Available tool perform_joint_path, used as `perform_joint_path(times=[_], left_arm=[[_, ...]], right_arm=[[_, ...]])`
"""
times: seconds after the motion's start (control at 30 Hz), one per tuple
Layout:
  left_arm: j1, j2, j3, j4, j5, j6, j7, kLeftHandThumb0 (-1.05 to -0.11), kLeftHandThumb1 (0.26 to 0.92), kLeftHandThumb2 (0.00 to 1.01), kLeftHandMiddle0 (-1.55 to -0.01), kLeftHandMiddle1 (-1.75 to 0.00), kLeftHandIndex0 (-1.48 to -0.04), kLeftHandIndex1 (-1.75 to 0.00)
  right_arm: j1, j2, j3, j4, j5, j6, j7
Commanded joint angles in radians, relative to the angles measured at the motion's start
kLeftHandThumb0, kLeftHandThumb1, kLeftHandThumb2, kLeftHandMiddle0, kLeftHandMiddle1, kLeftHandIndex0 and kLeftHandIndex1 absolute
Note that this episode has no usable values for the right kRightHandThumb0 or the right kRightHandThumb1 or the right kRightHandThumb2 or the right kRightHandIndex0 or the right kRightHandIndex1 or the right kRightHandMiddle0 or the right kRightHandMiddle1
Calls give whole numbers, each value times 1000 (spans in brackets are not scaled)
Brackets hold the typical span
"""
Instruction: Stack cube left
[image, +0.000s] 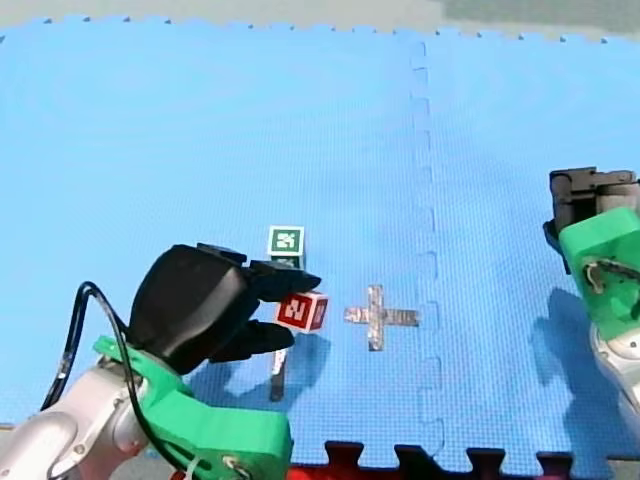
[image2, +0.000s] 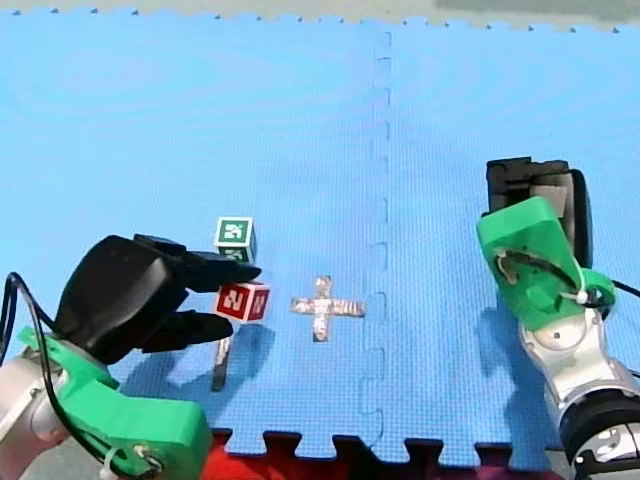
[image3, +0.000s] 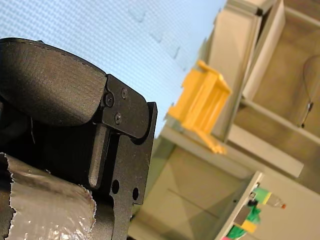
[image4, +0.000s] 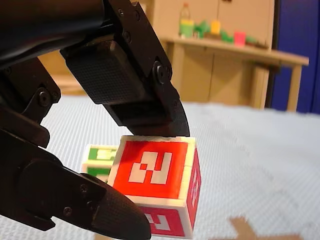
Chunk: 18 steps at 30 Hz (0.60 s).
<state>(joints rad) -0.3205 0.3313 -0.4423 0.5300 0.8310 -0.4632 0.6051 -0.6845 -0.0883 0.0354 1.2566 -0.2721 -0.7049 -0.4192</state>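
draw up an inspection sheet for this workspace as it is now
surface: blue mat, flat, one seam right of centre
job's things: red cube pinched by left hand, just in front of green cube, which sits on the mat; not stacked yet
clutter: tape cross, tape strip
hands: left as above; right hand at the mat's right edge, holds nothing
cables: black cable loops by the left arm
surroundings: red mat at near edge; table with bottles beyond

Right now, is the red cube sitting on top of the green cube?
No, the left hand grips the red cube tilted, beside the green cube on the mat; the right hand is off to the right.
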Motion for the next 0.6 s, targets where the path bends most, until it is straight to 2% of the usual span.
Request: perform_joint_path(times=[0.0,0.2,0.3,0.47,0.57], left_arm=[[-64,-35,-15,158,21,-101,198,-451,831,0,-935,-1743,-1247,-1],[-73,-63,6,16,-22,-88,115,-453,822,0,-952,-1746,-1247,-1],[-95,-65,6,10,-25,-72,69,-456,810,0,-970,-1746,-1249,-2],[-82,-73,23,-73,-66,-24,-62,-464,803,0,-987,-1746,-1254,-4],[-88,-79,22,-89,-66,-5,-101,-468,798,0,-981,-1737,-1262,-7]], right_arm=[[3,-13,1,2,-1,5,-10],[5,-11,2,6,-2,15,-12],[5,-9,3,6,-2,20,-13],[4,-6,6,6,-2,26,-16],[5,-5,7,5,-2,31,-17]])
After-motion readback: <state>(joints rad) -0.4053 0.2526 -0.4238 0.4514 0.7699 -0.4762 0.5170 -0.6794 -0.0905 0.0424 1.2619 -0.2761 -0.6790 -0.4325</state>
